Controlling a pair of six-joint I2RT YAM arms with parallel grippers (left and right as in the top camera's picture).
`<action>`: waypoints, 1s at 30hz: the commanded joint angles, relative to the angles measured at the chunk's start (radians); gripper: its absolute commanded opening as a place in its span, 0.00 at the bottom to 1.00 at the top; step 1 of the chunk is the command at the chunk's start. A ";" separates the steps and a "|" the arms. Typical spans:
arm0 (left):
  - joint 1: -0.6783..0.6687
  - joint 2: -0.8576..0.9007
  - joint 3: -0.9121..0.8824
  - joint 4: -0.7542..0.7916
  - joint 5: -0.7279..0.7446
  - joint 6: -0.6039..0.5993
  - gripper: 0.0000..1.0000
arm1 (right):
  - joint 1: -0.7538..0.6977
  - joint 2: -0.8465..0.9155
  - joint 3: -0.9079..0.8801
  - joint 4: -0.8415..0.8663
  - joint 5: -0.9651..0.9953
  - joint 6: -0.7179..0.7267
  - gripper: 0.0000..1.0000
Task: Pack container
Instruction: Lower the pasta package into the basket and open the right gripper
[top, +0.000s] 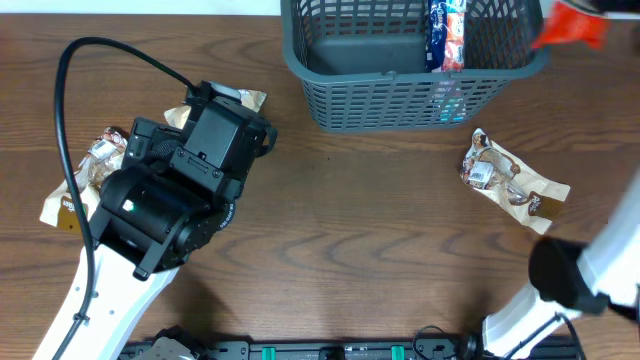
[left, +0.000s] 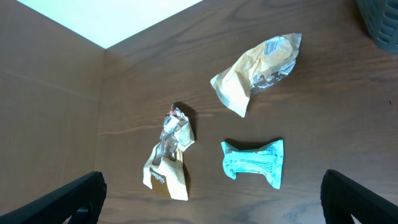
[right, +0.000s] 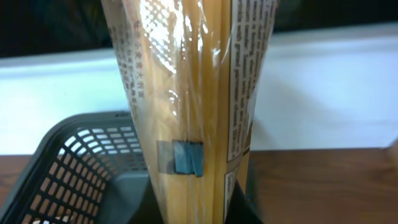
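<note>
The container (top: 400, 90), a dark grey-teal lattice basket, stands at the table's far edge, with a white, orange and blue packet (top: 445, 35) upright inside it. In the right wrist view my right gripper (right: 199, 205) is shut on a tall yellow snack packet (right: 186, 93), held up beside the container's rim (right: 56, 137). My left gripper (left: 211, 205) is open above the table. Ahead of it lie a tan packet (left: 168, 155), a teal packet (left: 255, 162) and a crumpled cream packet (left: 258, 68). Nothing is between its fingers (left: 74, 199).
A brown and white packet (top: 510, 180) lies on the table right of centre. The left arm (top: 170, 200) covers part of the packets at the left (top: 105, 150). The right arm (top: 560, 290) rises from the lower right. A corner of the basket (left: 382, 22) shows in the left wrist view.
</note>
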 joint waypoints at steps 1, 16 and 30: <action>0.005 0.004 0.016 -0.014 -0.016 0.005 0.99 | 0.099 0.042 0.011 0.053 0.138 0.057 0.01; 0.005 0.004 0.016 -0.018 -0.016 0.005 0.99 | 0.210 0.306 0.011 -0.035 0.372 0.024 0.01; 0.005 0.004 0.016 -0.018 -0.016 0.005 0.99 | 0.181 0.433 0.011 -0.057 0.360 0.006 0.01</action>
